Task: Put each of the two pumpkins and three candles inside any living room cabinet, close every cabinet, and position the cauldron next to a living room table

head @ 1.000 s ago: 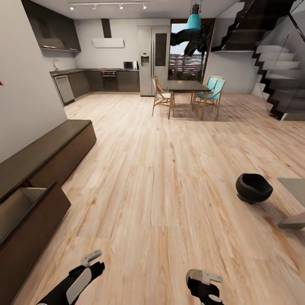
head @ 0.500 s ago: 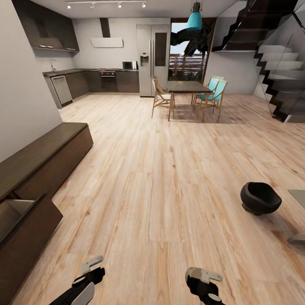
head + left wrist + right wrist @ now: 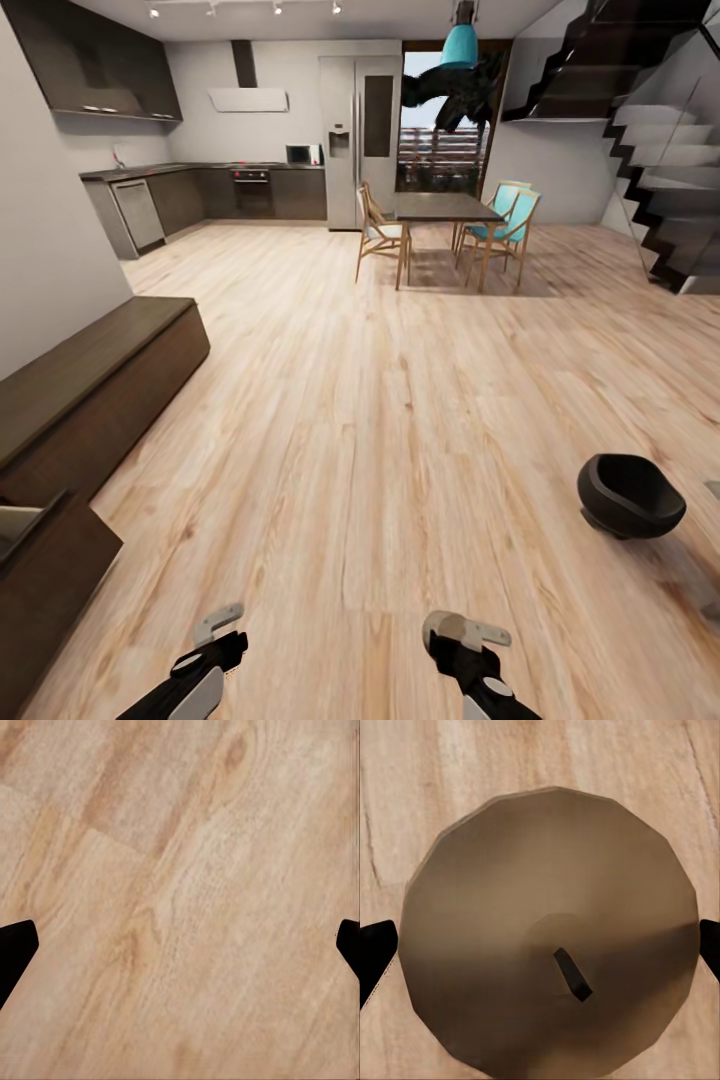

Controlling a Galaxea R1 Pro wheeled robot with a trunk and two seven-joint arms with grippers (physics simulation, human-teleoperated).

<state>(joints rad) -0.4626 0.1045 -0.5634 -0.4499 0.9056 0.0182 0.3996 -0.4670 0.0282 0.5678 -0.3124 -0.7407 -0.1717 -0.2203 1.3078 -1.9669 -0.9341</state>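
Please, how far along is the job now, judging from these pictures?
Done, apparently: the cauldron stands near the table. In hand: one candle in the jaws of the right gripper. Left: put it in the cabinet, whose drawer stands open, then close it.

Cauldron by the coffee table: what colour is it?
Matte black all over; the cauldron shows best in the head view.

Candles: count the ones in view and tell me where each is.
1. A single tan candle sits between the right gripper's fingertips, wick toward the wrist camera, above the wood floor. Others may be hidden, perhaps inside the open cabinet drawer.
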